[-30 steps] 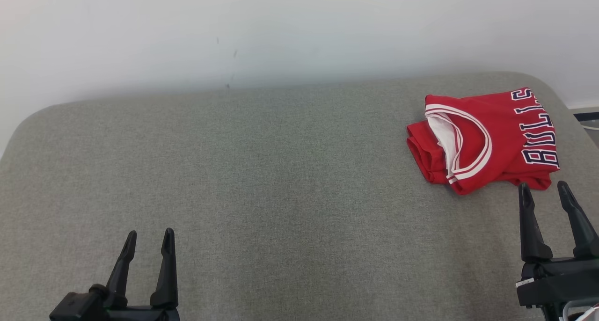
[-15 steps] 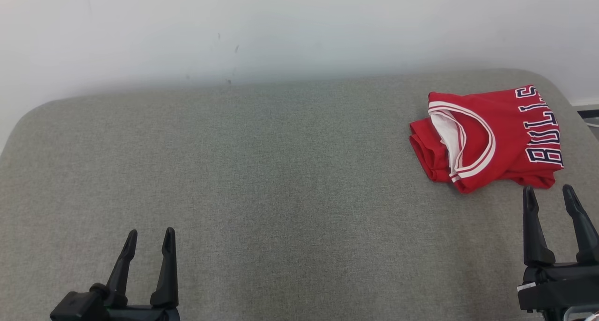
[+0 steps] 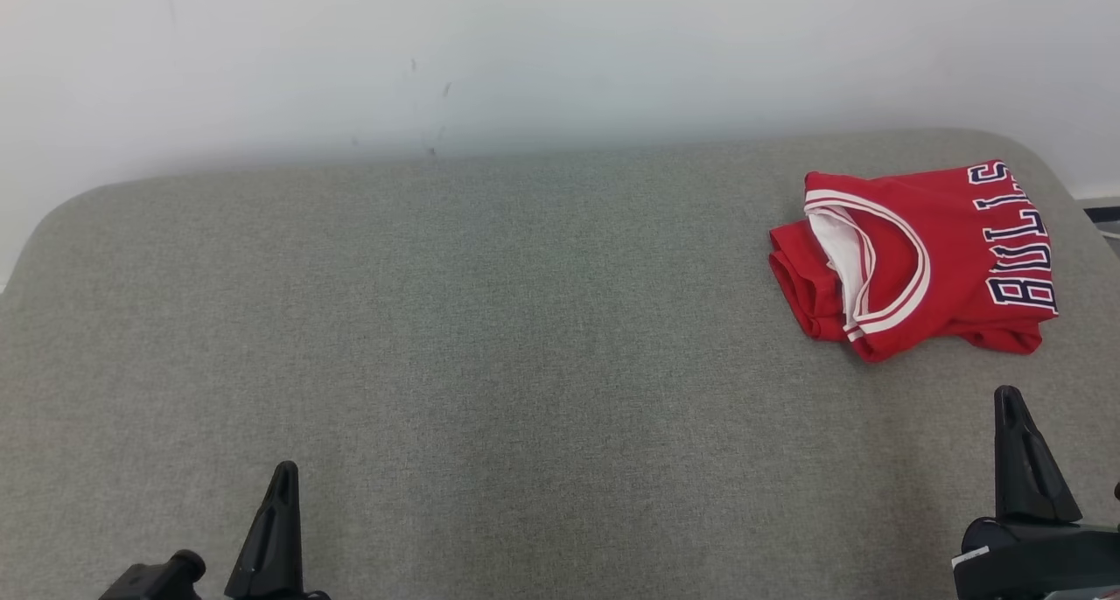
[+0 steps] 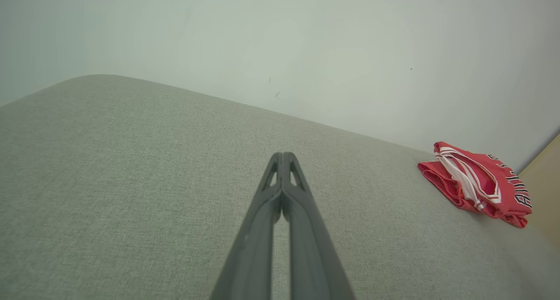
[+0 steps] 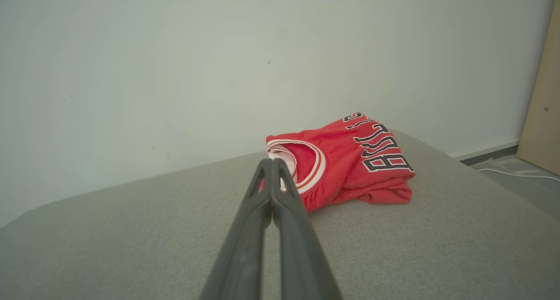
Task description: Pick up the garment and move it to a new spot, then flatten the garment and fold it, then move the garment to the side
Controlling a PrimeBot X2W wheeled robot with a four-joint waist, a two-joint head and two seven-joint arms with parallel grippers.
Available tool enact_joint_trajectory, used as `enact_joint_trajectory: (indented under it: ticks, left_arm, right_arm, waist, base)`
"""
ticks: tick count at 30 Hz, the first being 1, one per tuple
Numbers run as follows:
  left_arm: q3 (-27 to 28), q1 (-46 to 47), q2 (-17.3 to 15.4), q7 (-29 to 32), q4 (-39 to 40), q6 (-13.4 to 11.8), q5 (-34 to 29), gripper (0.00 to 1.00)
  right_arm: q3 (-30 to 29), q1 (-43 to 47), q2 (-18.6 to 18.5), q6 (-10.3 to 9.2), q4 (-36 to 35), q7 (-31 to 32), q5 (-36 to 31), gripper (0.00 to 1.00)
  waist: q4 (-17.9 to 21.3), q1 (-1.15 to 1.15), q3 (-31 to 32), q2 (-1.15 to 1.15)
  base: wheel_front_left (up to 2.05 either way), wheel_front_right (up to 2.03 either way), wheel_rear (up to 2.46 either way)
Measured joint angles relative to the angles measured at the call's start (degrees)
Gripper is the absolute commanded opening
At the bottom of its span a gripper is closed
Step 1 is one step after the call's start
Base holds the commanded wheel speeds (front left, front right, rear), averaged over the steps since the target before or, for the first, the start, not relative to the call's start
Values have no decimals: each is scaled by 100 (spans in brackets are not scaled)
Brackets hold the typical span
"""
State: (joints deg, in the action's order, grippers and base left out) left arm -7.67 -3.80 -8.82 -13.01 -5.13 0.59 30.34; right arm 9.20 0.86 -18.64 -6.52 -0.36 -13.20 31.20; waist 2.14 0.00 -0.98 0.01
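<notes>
One red garment (image 3: 954, 246) lies folded at the far right of the grey table (image 3: 525, 320) in your head view, seemingly parked aside as the task asks. Your left wrist view has the left gripper (image 4: 282, 155) clenched on nothing, well apart from it. Your right wrist view shows the right gripper (image 5: 271, 162) clenched too, empty, near the garment without touching.

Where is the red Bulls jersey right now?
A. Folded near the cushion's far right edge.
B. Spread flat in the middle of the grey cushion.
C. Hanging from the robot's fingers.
A: the folded red Bulls jersey lies on the grey cushion near its far right edge, with nothing gripping it.
</notes>
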Motion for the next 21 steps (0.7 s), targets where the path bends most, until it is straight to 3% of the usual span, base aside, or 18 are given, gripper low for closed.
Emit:
enact_joint_trajectory:
  ticks: [21]
  left_arm:
    - [333, 131, 162, 510, -269, 152, 1550, 0]
  right_arm:
    - [-413, -70, 393, 304, 401, 512, 1486, 0]
  waist:
    - [-54, 0, 20, 0]
  base:
    - [0, 0, 0]
